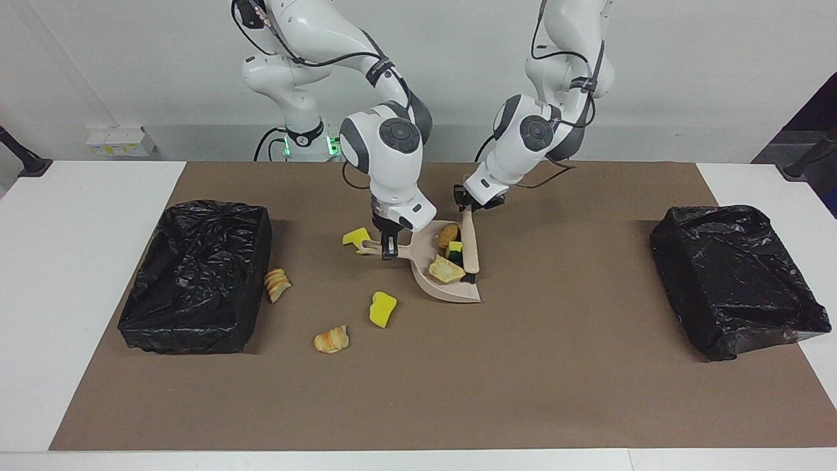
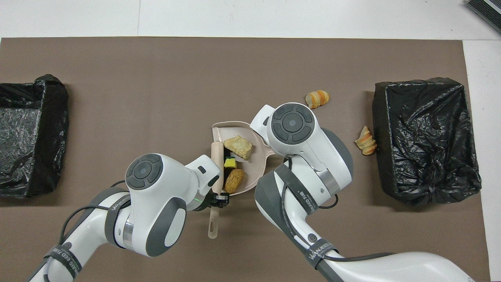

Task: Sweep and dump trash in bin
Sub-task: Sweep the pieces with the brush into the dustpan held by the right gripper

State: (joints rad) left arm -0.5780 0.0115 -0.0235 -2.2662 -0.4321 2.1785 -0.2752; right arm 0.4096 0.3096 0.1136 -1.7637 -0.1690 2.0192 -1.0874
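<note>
The beige dustpan (image 1: 425,254) (image 2: 254,168) lies mid-table, and my right gripper (image 1: 390,250) is shut on its handle. In the overhead view that gripper is hidden under its own wrist. My left gripper (image 1: 466,201) (image 2: 221,198) is shut on the handle of the beige brush (image 1: 472,252) (image 2: 216,162), whose head rests at the pan's mouth. Three bits of trash lie in the pan: a brown lump (image 1: 448,233) (image 2: 234,181), a green-backed yellow sponge (image 1: 454,248) (image 2: 230,162) and a tan chunk (image 1: 446,269) (image 2: 238,146).
Loose on the mat are a yellow sponge (image 1: 356,235) by the pan's handle, another yellow sponge (image 1: 382,309), a bread roll (image 1: 331,339) (image 2: 317,98), and a bread piece (image 1: 277,284) (image 2: 366,140) beside the black-lined bin (image 1: 196,275) (image 2: 424,137). A second bin (image 1: 739,275) (image 2: 27,133) stands at the left arm's end.
</note>
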